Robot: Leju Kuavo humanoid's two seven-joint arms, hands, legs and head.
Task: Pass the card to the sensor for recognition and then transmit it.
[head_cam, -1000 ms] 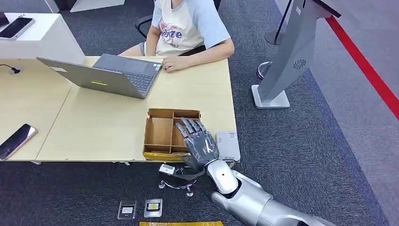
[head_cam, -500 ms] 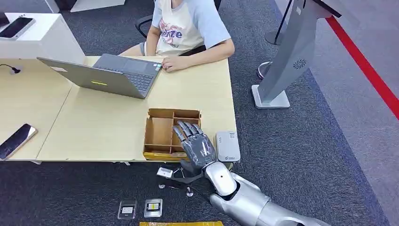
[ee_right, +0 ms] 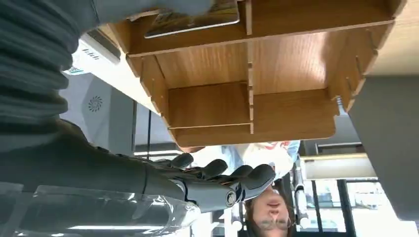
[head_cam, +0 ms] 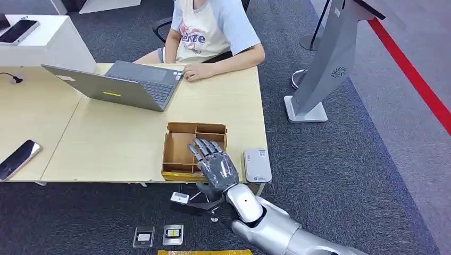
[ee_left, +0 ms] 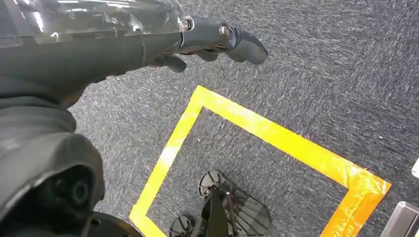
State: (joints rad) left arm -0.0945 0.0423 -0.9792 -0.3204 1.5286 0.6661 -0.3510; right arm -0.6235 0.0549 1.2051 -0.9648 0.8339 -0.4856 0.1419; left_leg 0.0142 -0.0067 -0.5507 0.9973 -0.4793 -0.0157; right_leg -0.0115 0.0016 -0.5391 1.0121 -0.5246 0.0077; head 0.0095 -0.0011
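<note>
Card [ee_right: 192,19], thin w/ printed face, lies in a compartment of the brown wooden divided box [head_cam: 183,149] at the tabletop's [head_cam: 122,141] near edge. Right hand [head_cam: 215,164] hovers over the box's right side, fingers [head_cam: 205,149] spread, holding nothing. White flat sensor [head_cam: 257,164] sits just right of the box. Left hand [ee_left: 217,42] hangs over grey carpet w/ yellow tape [ee_left: 276,136], fingers loosely curled, nothing in them.

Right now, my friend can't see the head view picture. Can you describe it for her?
The robot's dark grey right hand hovers, fingers spread, over a brown cardboard divider box at the near edge of a pale wooden table. A person sits opposite beside a grey laptop.
</note>
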